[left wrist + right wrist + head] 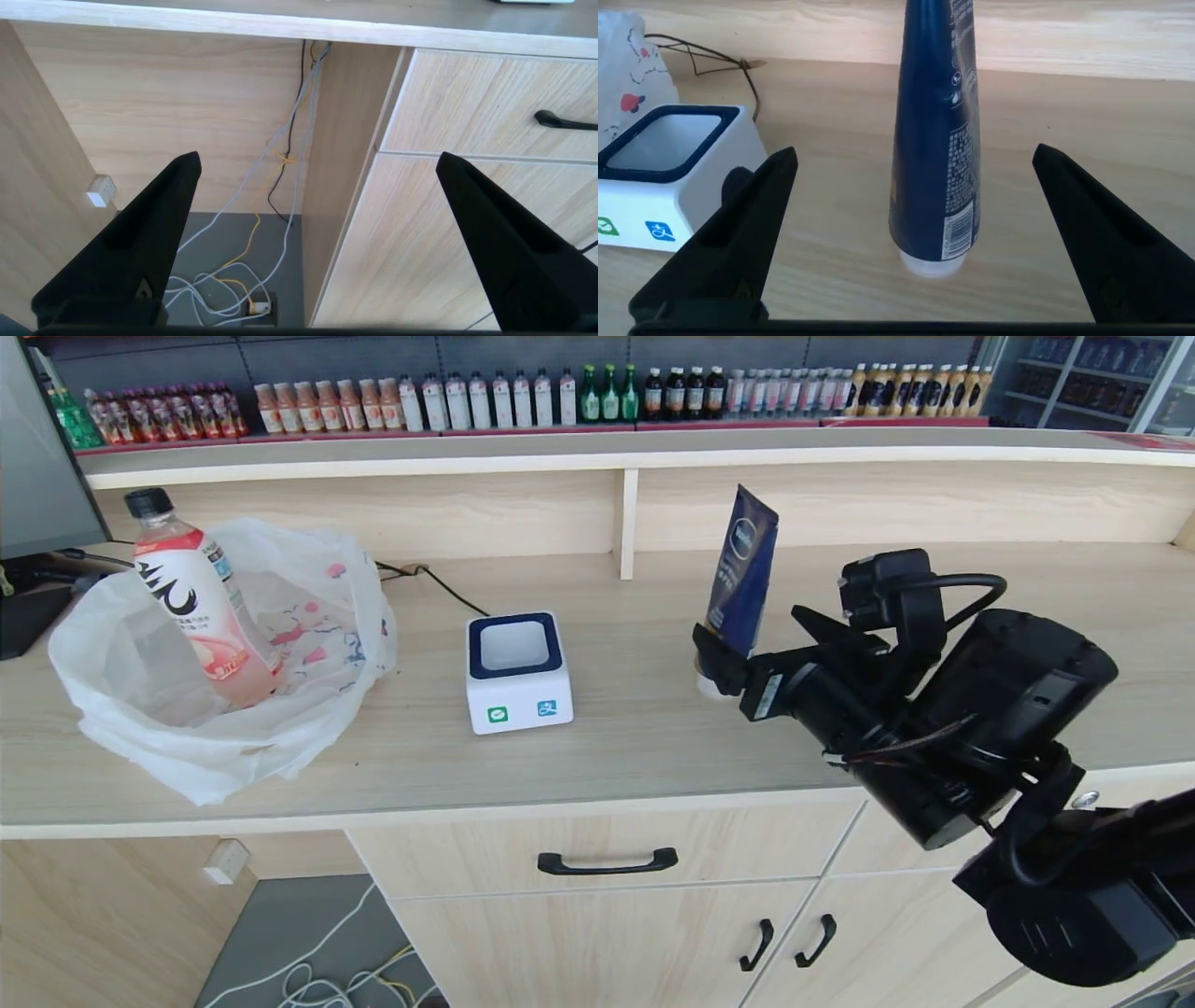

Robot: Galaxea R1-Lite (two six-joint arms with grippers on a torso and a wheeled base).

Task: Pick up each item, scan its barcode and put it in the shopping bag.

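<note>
Now, my left gripper: fingers spread, below the pale wooden counter's edge.
My right gripper: open around, not touching, the dark blue plastic tube.
Tube: upright, right of counter's middle.
White cube scanner: counter's middle.
White plastic shopping bag: left end, pink bottle inside.
</note>
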